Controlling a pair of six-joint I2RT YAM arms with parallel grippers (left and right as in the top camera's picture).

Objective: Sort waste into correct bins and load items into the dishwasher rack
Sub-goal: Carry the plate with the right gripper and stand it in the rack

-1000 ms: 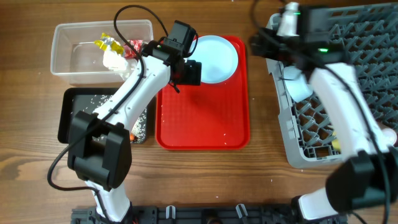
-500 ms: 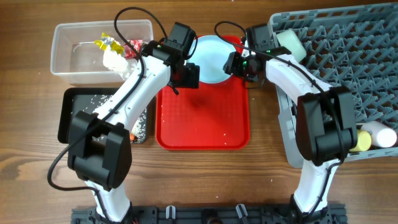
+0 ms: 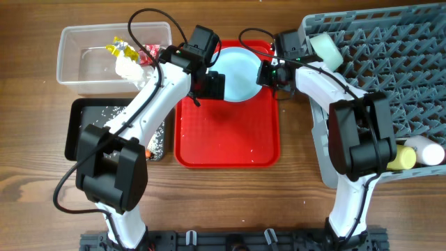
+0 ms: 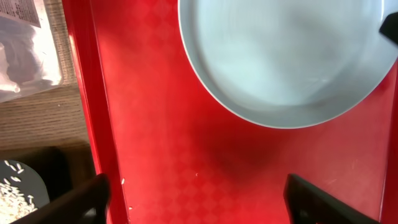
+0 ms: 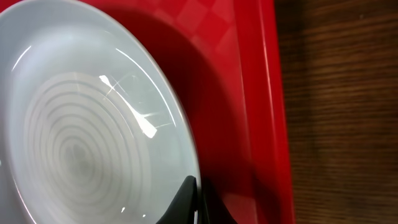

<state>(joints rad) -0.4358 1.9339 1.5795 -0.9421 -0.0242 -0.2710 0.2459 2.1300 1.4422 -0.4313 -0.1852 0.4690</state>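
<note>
While right jaws pinch the light-blue plate (image 3: 240, 70), wrapper (image 4: 22, 9) print is illegible.

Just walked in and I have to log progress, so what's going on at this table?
The right gripper is at the rim of the light-blue plate on the red tray; its jaws have closed on it. The left gripper hovers open above that tray, holding nothing. Tissue and wrappers lie in the clear tub, rice in the black tray. The plate is not yet in the rack.

Plate (image 3: 240, 73) on serving tray (image 3: 226, 132), mid-tabletop (image 3: 28, 174); tub (image 3: 90, 63) in the far-left corner, shallow tray (image 3: 72, 129) before it; rack (image 3: 390, 70) along my right edge.
</note>
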